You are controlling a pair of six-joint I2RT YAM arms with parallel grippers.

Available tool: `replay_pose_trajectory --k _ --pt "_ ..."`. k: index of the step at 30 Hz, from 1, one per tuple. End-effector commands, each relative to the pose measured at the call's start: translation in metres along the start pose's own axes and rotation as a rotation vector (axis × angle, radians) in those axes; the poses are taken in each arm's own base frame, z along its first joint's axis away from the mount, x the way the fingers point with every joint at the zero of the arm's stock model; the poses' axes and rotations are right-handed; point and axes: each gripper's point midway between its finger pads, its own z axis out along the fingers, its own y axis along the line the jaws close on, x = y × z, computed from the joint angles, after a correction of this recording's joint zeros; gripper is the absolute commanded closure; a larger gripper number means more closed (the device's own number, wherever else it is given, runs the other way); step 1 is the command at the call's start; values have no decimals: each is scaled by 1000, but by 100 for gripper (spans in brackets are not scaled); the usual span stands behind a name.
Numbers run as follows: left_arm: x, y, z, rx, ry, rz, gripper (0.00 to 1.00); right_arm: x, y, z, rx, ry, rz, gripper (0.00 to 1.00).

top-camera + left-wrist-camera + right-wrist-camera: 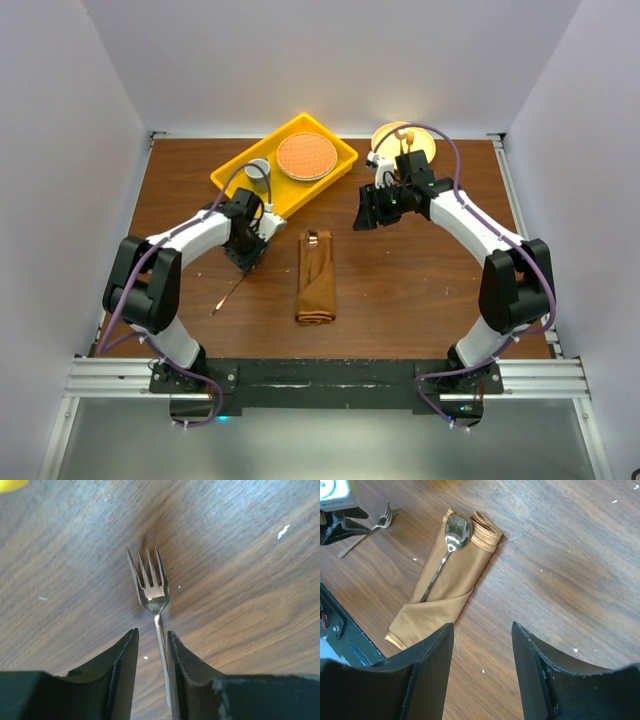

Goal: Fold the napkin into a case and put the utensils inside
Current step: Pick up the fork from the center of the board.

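Left claw (152,632): set low over the bench (240,605); jaws are partly apart, astride the fork (150,587) handle. The handle lies against one finger and a gap is seen at the other, so no clamp is made yet.
Fork: flat on the bench, tines ahead of the claw tips.
Step in hand: judged to be pick-up of the fork; the fold is done.
Next move: closure on the thin handle, a lift, then carriage to the claw's right.
Right claw (483,626): open, empty, held above the bench.
Case (460,575): ahead and left of the right claw, with the spoon (456,532) lodged inside, its bowl at the mouth.
Edges: the yellow tray (235,170) rim lies just beyond the left claw.
Room: bare bench is seen between the left claw and the case.
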Motion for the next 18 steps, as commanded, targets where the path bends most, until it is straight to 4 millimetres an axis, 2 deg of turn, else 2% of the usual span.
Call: replay_pose_trajectory --k 1,6,9,11,12,15,16,18 --pt "1 1 10 -1 -20 8 67 -5 1 -11 19 -27 -28 45" --pt "0 1 22 3 -12 -17 71 -5 1 -11 15 -23 -30 45" --pt "-2 -1 23 13 -22 -39 83 -4 0 -11 15 -19 -35 45" --pt "-4 -5 20 25 -41 -61 99 -5 -1 -10 17 -19 -32 45" --pt "-5 -7 17 24 -51 -94 100 -6 -2 -11 18 -21 -34 45" --pt "-28 -9 -5 25 -148 -180 100 -5 -4 -12 23 -20 -33 45" --pt "-52 -8 -26 19 -226 -198 100 -7 -4 -13 25 -25 -33 45" --pt "-81 -11 -50 8 -303 -287 100 -4 -6 -13 29 -20 -35 45"
